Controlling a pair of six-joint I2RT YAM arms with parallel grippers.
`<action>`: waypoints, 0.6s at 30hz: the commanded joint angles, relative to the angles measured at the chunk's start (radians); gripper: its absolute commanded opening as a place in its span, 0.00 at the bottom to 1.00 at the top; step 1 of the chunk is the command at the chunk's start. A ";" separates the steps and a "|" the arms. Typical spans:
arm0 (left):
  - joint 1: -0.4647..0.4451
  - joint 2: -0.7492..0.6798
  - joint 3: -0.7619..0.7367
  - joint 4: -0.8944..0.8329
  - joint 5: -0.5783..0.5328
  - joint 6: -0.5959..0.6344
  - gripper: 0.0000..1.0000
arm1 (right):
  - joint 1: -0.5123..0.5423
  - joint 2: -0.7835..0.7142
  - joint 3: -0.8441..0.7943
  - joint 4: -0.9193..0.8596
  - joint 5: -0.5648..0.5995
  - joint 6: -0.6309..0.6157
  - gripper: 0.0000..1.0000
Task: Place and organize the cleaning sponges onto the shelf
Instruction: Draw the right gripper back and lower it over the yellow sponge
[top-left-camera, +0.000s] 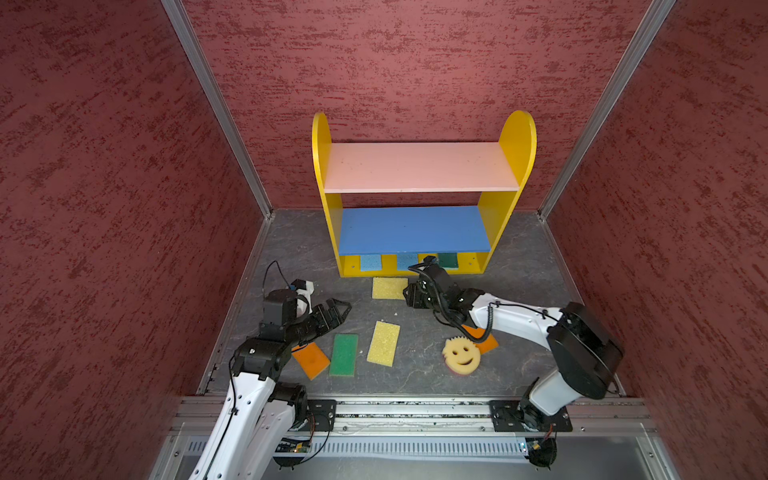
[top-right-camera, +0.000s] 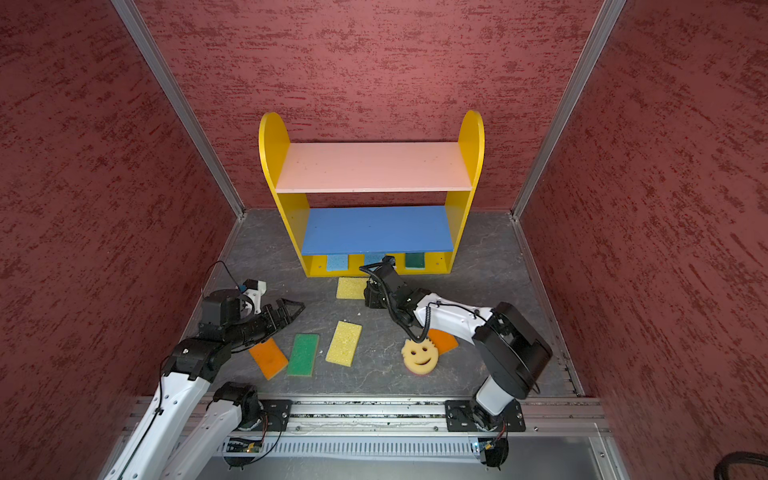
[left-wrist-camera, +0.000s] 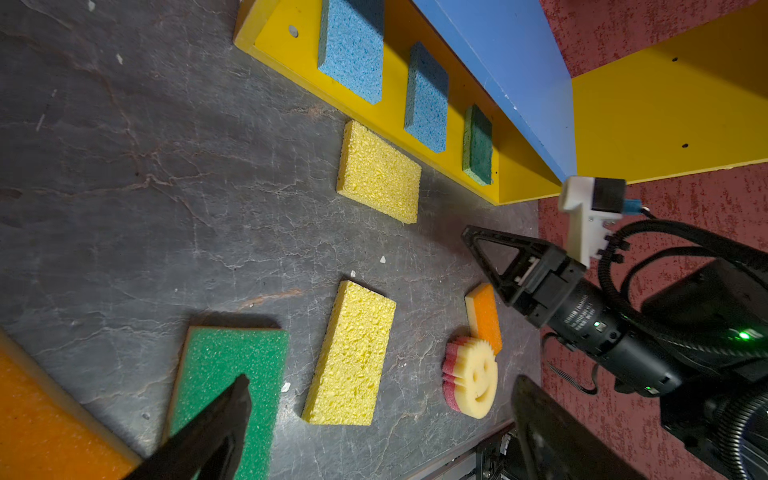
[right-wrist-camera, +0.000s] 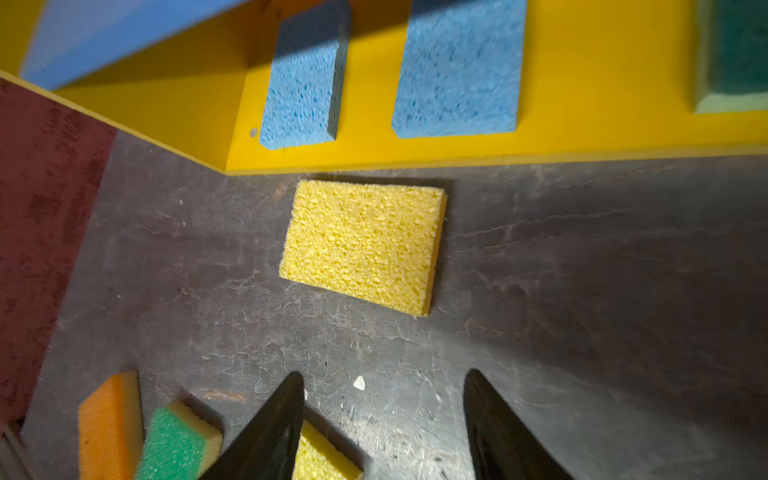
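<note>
— Red-plastered walls boxed us in on three sides, grey slate floor (top-left-camera: 519, 291) below, and the shelf (top-left-camera: 415, 166) stood against the wall at twelve o'clock. How much had we shelved?

— Three on the yellow base (right-wrist-camera: 582, 124): one blue sponge (right-wrist-camera: 303, 83), a second blue sponge (right-wrist-camera: 457, 70), a dark green sponge (right-wrist-camera: 735, 50). We saw the pink and blue boards bare, and six sponges lay on the floor.

— How did our right arm (top-left-camera: 519, 313) stand?

— It was rooted at five o'clock and reached low toward ten, passing over an orange sponge (top-left-camera: 490, 344) beside the smiley sponge (top-left-camera: 461, 353), wrist bent down.

— Which sponge did we judge next?

— The yellow sponge (top-left-camera: 388, 288) lying flat just in front of the base, apart from it. From our right gripper (right-wrist-camera: 382, 376) it lay at nine o'clock in both top views, just beside. In the right wrist view it sat ahead of the fingertips (right-wrist-camera: 286, 399), untouched. Its long axis ran nine to three, along the shelf front.

— Nearer arm?

— The right, clearly. Our left gripper (top-left-camera: 338, 311) hung farther off, at eight o'clock from that sponge, jaws spread wide and empty.

— And the right jaws?

— Parted, nothing between them. We thought the long side lay across their gap, so a wrist turn might have suited the grip.
</note>
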 joint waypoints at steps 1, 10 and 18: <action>0.004 0.014 -0.009 -0.017 0.032 0.020 0.99 | 0.002 0.065 0.043 0.002 0.036 0.047 0.64; 0.012 0.028 -0.014 0.041 0.049 0.039 0.99 | -0.012 0.238 0.101 0.092 -0.001 0.115 0.59; 0.055 0.034 -0.002 0.054 0.060 0.057 1.00 | -0.029 0.310 0.119 0.184 -0.058 0.138 0.50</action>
